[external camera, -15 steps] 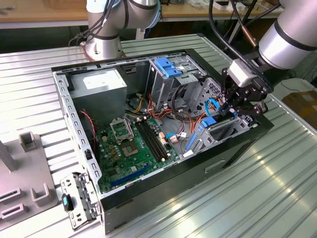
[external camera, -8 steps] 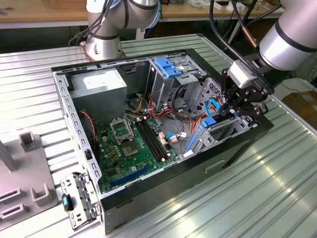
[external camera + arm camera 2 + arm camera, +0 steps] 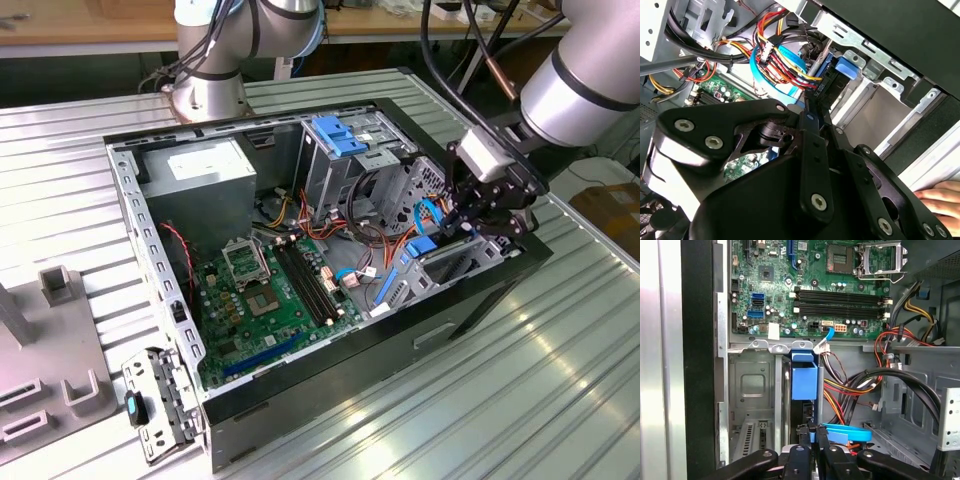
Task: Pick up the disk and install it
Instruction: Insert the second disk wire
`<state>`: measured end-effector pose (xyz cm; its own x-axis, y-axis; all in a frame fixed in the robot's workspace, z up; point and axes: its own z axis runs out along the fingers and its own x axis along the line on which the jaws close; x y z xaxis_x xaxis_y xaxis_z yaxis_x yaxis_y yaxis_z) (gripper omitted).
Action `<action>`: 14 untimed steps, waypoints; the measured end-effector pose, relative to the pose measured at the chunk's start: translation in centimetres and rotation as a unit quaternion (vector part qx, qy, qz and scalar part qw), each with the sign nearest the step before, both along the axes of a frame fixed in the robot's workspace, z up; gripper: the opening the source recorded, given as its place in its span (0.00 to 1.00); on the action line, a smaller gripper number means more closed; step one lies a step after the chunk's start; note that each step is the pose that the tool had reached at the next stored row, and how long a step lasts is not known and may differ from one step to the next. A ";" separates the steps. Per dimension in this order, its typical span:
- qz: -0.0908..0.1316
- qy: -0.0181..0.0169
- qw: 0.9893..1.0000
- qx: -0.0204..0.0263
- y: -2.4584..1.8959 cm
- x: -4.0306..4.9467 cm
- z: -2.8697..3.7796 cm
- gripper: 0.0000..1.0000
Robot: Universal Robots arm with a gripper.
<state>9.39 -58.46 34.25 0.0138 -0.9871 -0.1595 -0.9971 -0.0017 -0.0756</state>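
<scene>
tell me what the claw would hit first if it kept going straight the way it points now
Most likely the disk itself. In the first wrist view the claw points along the disk's edge, which stands upright in the metal drive bay, blue bracket end toward the motherboard. Depth is unclear, so contact may already exist.

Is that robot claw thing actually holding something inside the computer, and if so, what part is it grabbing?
Yes. The gripper is shut on the disk, pinching its thin near edge between the fingers while the disk stands on edge in the case's drive bay.
</scene>
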 end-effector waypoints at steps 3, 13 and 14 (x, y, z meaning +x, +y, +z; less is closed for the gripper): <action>0.000 0.000 1.000 0.000 -0.01 0.00 -0.27 0.16; 0.000 0.000 1.000 0.000 -0.06 0.00 -0.37 0.17; 0.000 0.000 1.000 0.000 -0.07 0.00 -0.38 0.17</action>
<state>9.39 -58.53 33.88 0.0138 -0.9869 -0.1605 -0.9971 -0.0016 -0.0758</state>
